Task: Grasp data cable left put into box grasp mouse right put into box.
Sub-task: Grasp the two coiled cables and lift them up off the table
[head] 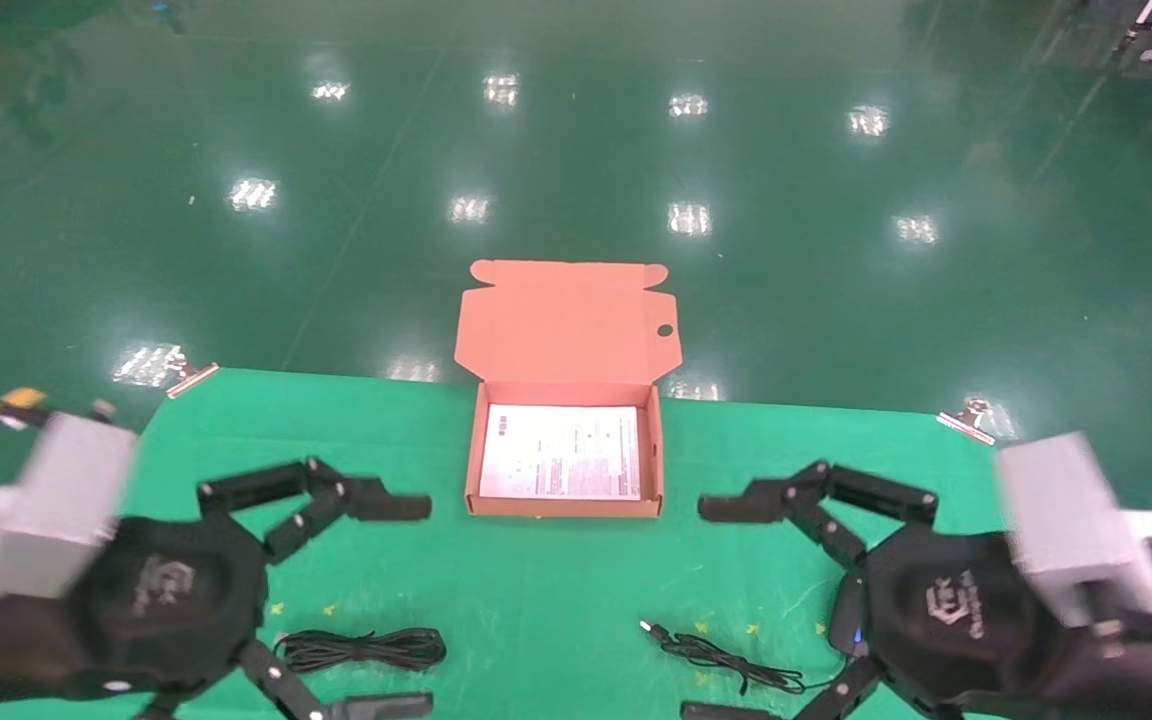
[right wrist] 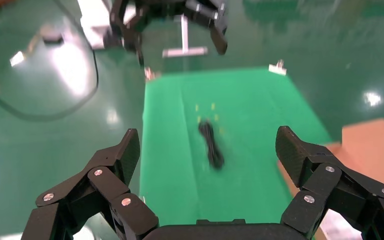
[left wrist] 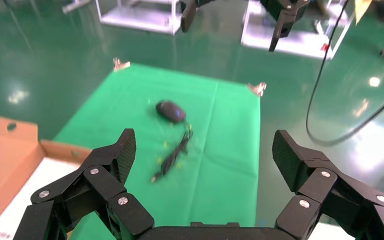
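Cable near left on desk, under left gripper, fingers spread. Mouse near right beneath right gripper, fingers spread. Box open between, ready for both.

The left tool hovers near the left edge, fingers spread wide, pointing right. The right tool mirrors it at the right, also spread, pointing left.
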You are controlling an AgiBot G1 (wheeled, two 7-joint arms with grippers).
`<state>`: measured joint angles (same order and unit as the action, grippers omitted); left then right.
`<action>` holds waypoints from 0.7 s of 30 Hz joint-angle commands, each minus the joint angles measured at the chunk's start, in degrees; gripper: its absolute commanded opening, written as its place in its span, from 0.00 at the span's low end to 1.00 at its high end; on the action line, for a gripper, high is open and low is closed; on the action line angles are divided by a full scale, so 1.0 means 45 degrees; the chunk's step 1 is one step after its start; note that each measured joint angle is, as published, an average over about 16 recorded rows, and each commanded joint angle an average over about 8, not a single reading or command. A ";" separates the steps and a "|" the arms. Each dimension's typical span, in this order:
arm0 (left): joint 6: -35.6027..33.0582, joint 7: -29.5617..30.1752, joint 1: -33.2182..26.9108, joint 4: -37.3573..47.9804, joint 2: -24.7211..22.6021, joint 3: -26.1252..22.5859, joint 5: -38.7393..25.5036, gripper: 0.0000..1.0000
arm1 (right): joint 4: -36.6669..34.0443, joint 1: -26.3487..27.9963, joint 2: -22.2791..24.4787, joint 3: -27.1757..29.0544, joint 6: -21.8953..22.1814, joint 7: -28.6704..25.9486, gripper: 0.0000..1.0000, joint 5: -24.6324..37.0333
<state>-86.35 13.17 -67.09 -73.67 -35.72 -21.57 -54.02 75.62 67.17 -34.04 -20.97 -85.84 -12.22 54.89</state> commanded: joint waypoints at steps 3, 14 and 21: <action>-0.0053 0.0303 -0.0541 -0.0011 -0.0201 -0.0551 -0.1120 1.00 | 0.0183 0.0727 -0.0008 -0.0551 -0.0200 -0.0141 1.00 0.1367; -0.0079 0.0821 -0.1905 -0.0135 -0.1080 -0.2293 -0.5068 1.00 | 0.0441 0.3636 -0.1184 -0.3623 -0.0724 0.0662 1.00 0.6888; 0.0219 0.0713 -0.2475 -0.0484 -0.1827 -0.3432 -0.7883 1.00 | 0.0478 0.4468 -0.2127 -0.5257 -0.0428 0.1064 1.00 0.9404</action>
<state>-84.88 16.18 -77.54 -75.62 -43.78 -36.78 -89.17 77.76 86.58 -43.42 -44.02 -87.53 -7.67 96.44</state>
